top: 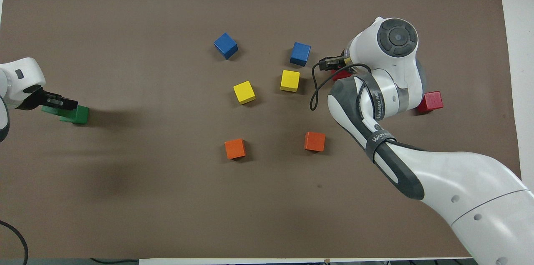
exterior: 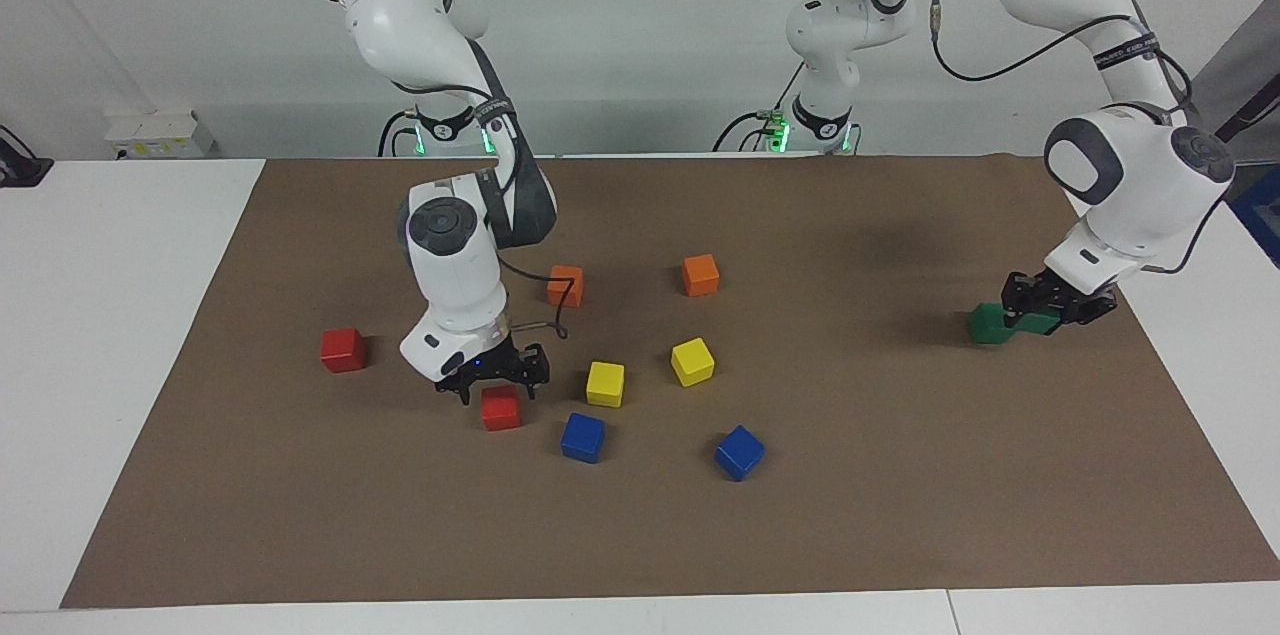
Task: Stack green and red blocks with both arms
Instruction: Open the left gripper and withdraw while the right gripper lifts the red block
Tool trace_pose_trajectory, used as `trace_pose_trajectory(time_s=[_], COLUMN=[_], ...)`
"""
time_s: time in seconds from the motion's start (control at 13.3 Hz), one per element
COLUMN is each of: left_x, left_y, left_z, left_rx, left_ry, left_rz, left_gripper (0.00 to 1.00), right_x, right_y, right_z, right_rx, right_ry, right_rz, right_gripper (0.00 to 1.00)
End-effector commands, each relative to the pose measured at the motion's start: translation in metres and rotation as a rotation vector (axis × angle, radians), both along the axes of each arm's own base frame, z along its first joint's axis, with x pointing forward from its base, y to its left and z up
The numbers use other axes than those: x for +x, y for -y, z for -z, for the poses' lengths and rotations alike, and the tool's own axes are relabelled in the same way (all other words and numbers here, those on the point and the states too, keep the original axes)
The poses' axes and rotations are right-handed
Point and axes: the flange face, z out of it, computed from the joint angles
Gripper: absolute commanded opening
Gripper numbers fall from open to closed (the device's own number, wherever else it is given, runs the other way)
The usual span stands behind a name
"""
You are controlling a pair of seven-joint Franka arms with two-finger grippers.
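My left gripper (exterior: 1050,312) (top: 61,103) is shut on a green block (exterior: 1040,323) (top: 51,110) at the left arm's end of the mat. It hangs close beside and partly over a second green block (exterior: 988,325) (top: 79,114), which lies on the mat. My right gripper (exterior: 497,385) (top: 331,64) stands open, low over a red block (exterior: 501,408) (top: 341,75). In the overhead view the arm hides most of that block. Another red block (exterior: 343,349) (top: 429,101) lies toward the right arm's end.
Two yellow blocks (exterior: 605,383) (exterior: 692,361) and two blue blocks (exterior: 583,437) (exterior: 739,452) lie mid-mat beside the red block under my right gripper. Two orange blocks (exterior: 565,285) (exterior: 701,274) lie nearer the robots. A brown mat (exterior: 850,515) covers the white table.
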Motion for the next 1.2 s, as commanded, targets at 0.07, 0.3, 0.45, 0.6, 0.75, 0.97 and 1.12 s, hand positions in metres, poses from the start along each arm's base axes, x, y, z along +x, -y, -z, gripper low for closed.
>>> trace_pose_trajectory(time_s=[0.07,0.3,0.45,0.6,0.75,0.97,1.12], left_x=[-0.025,-0.028,-0.024,-0.023,-0.021,-0.024,-0.026], left_y=[-0.019,-0.017,-0.013,-0.009,-0.001,0.001,0.002], left_z=[0.000,0.008,0.009,0.010,0.012,0.019,0.020], left_rx=[0.012,0.023,0.026,0.024,0.023,0.024,0.023], left_ry=[0.026,0.096,0.117,0.117,0.116,0.113,0.110], left_rz=[-0.019,-0.100,-0.106,-0.105,-0.094,-0.086,-0.084], left_gripper=[0.00,0.00,0.00,0.00,0.00,0.00,0.00], right_x=[-0.006,-0.006,-0.007,-0.008,-0.010,-0.009,-0.004], right_y=[0.002,0.002,0.003,0.004,0.004,0.011,0.022], right_z=[0.003,0.014,0.017,0.020,0.022,0.023,0.011], right_rx=[-0.005,-0.003,-0.003,-0.003,-0.003,-0.007,-0.011], right_ry=[0.021,0.023,0.023,0.025,0.022,0.016,0.017], right_rz=[-0.017,-0.019,-0.022,-0.024,-0.022,-0.011,0.005], right_gripper=[1.00,1.00,1.00,0.97,0.76,0.07,0.07])
